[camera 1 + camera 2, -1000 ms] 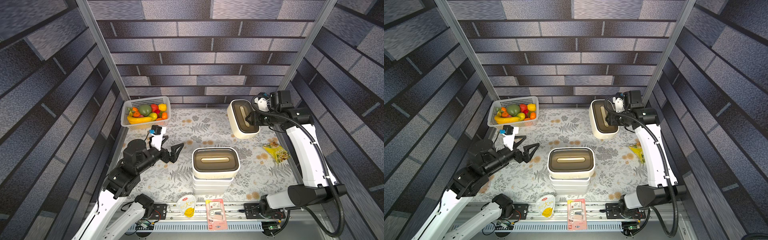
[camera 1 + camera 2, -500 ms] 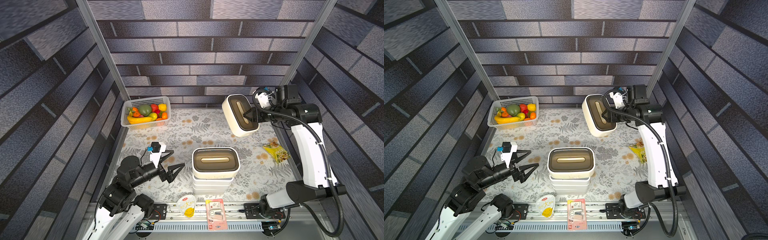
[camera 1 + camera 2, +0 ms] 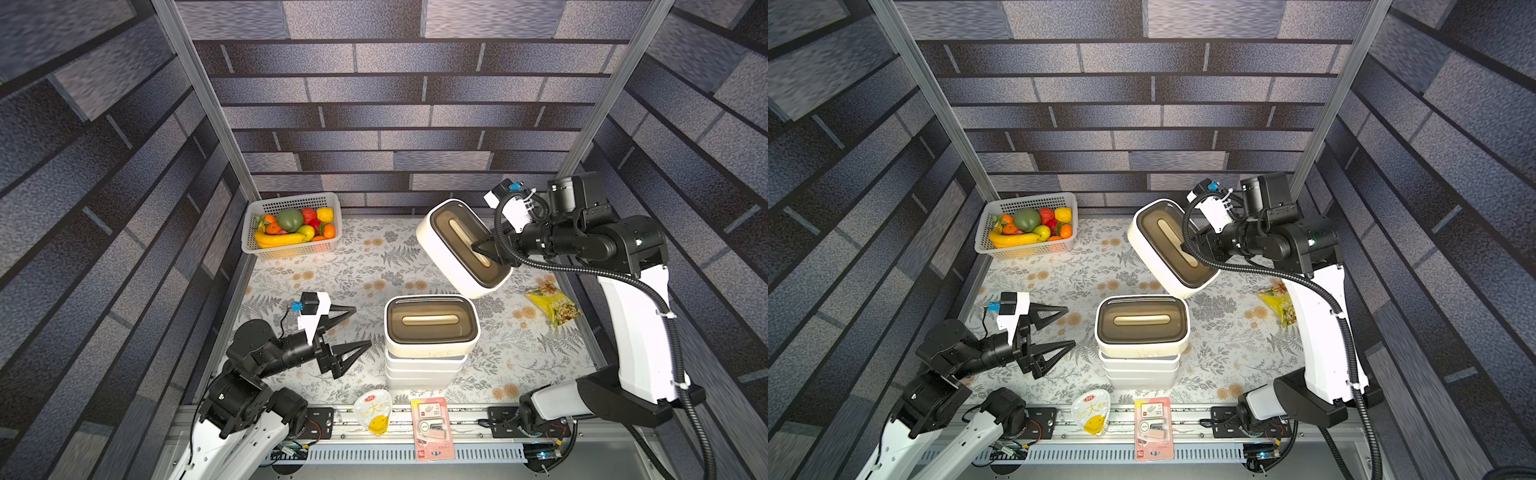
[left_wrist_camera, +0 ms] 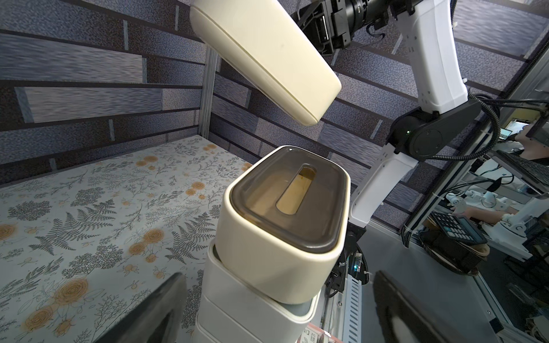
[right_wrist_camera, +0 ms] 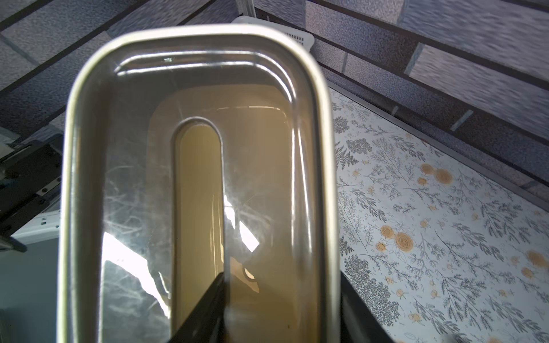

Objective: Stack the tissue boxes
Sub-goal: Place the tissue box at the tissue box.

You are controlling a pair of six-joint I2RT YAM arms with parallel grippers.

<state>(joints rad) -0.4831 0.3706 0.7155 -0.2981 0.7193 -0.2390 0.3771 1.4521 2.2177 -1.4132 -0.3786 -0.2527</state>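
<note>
Since a moment ago the right arm (image 3: pixel 636 316) has swung its brown-lidded tissue box (image 3: pixel 461 249) closer; it hangs tilted, up behind the stack (image 3: pixel 424 370), right jaws clamped through the lid slot onto one wall. Left jaws stand wide open and empty beside the stack. I'd level the box and square it over the top lid before lowering.

Tabletop (image 3: pixel 332 270) covered in white cloth printed with grey ferns and orange flowers. Far left corner: white perforated plastic basket (image 3: pixel 291 250) filled with colourful fruit. Near front, centre: stack of white rounded plastic tissue boxes (image 3: pixel 424 370), bottom box on cloth, top lid dark with oval slot. Right edge: yellow snack packet (image 3: pixel 552 305), lying flat. Front edge, overlapping metal rail: white-and-yellow sealed pouch (image 3: pixel 374 411) just beside pink blister card (image 3: pixel 432 428).
</note>
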